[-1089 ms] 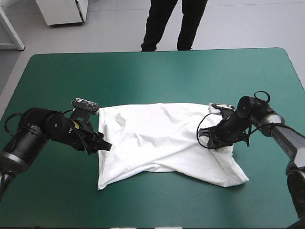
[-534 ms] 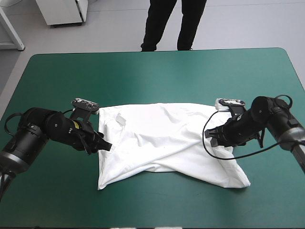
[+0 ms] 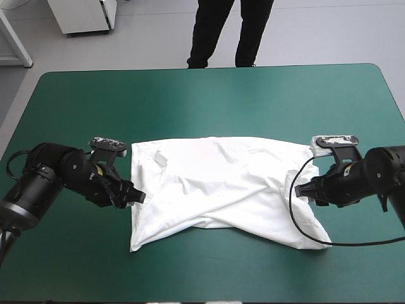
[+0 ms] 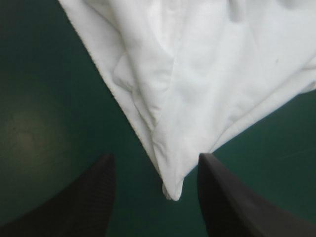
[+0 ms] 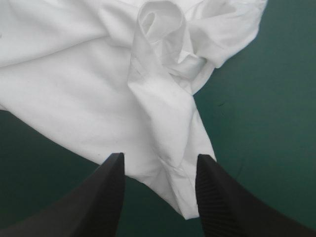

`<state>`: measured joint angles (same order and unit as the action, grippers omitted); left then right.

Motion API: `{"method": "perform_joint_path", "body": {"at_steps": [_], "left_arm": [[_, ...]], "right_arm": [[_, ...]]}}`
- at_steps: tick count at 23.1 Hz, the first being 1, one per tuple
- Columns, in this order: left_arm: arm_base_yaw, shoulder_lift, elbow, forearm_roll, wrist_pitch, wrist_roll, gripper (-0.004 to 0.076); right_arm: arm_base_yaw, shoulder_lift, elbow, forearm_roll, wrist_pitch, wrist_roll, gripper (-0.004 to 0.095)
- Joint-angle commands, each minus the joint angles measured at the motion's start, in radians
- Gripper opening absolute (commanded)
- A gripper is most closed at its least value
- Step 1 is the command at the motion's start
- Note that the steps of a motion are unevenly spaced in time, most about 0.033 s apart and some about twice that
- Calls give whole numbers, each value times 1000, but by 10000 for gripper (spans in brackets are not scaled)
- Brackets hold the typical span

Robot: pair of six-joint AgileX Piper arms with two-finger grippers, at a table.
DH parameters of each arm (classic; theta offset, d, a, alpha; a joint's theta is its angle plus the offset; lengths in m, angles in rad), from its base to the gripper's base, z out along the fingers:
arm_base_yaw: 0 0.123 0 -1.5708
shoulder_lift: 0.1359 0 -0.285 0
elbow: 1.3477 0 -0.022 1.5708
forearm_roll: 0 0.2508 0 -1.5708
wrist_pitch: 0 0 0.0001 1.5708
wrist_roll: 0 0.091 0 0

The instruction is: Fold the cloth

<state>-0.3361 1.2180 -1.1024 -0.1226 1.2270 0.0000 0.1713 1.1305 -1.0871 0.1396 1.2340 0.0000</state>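
High view. A white T-shirt (image 3: 221, 183) is lying spread and creased across the middle of the counter (image 3: 209, 101) with its teal-green cover. The left end effector (image 3: 131, 197) is hovering well above the T-shirt's edge facing the counter's left edge. The right end effector (image 3: 305, 190) is hovering above the opposite edge, toward the counter's right edge.

Left wrist view. The left end effector (image 4: 155, 157) is standing released, its black fingers (image 4: 89, 197) wide apart. A pointed corner of the T-shirt (image 4: 212, 74) is lying flat between them, gripped by neither. Teal-green cover is showing on both sides of the corner.

Right wrist view. The right end effector (image 5: 160, 155) is likewise standing released, its fingers (image 5: 98, 197) apart. A narrow, wrinkled flap of the T-shirt (image 5: 74, 74) is running between them, its hem lying on the cover. A rolled fold is sitting ahead of the end effector.
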Motion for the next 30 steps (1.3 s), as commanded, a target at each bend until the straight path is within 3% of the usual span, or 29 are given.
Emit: {"method": "perform_joint_path", "body": {"at_steps": [1, 4, 11, 26, 28, 30], "left_arm": [[-1, -38, -23, 6, 24, -89, 370], [-53, -88, 106, 13, 6, -215, 370], [-218, -93, 343, 62, -234, -491, 370], [-218, 93, 412, 99, -315, -519, 370], [-218, 93, 420, 99, -326, -521, 341], [-218, 93, 420, 99, -332, -521, 257]], "right_arm": [[1, -65, -21, -18, 14, 9, 426], [1, -98, -21, -37, 14, 36, 426], [1, -103, -21, -51, 14, 36, 417], [1, -103, -21, -55, 14, 36, 414], [1, -103, -21, -56, 14, 36, 414], [1, -103, -18, -57, 14, 36, 415]]}}
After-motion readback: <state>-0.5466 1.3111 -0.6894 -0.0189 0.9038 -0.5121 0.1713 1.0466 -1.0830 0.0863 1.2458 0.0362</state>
